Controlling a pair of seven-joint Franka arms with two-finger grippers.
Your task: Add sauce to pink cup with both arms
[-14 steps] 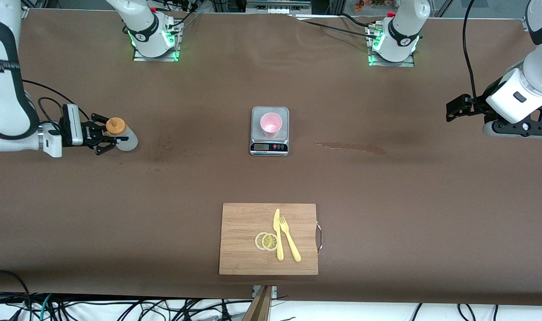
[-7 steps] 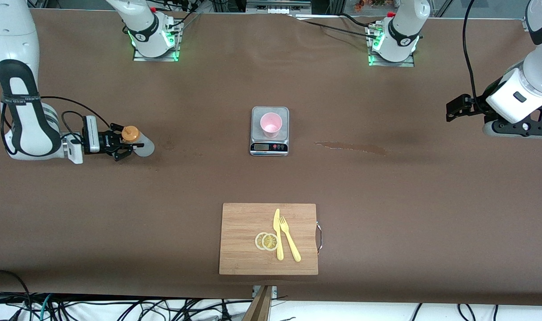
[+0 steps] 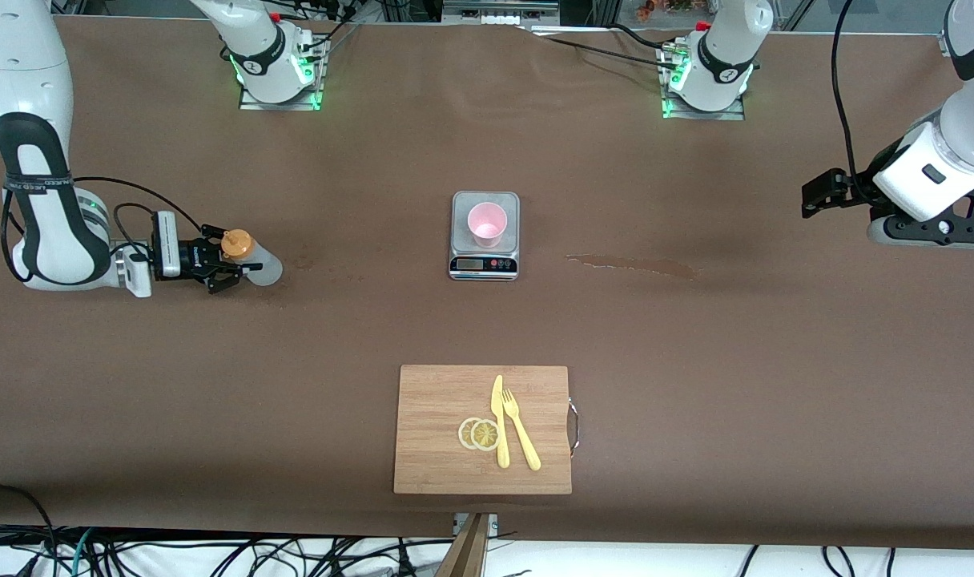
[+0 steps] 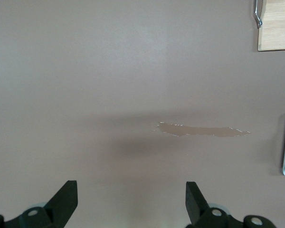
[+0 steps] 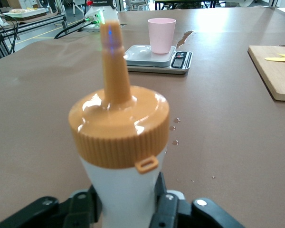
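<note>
The sauce bottle (image 3: 255, 263), whitish with an orange cap and nozzle, is held upright in my right gripper (image 3: 224, 266), low over the table toward the right arm's end. In the right wrist view the black fingers (image 5: 167, 204) press the bottle's body (image 5: 121, 175) below the cap. The pink cup (image 3: 487, 223) stands upright on a small kitchen scale (image 3: 484, 267) at the table's middle; it also shows in the right wrist view (image 5: 161, 35). My left gripper (image 3: 814, 197) waits open and empty toward the left arm's end, its fingers wide apart in the left wrist view (image 4: 131, 199).
A wooden cutting board (image 3: 439, 457) with a yellow knife, a fork and lemon slices lies nearer to the front camera than the scale. A brown spill stain (image 3: 631, 264) marks the table between the scale and the left gripper; it also shows in the left wrist view (image 4: 199, 129).
My right gripper has carried the bottle toward the scale and lower over the table, slowing in the last half second. The left arm has not moved.
</note>
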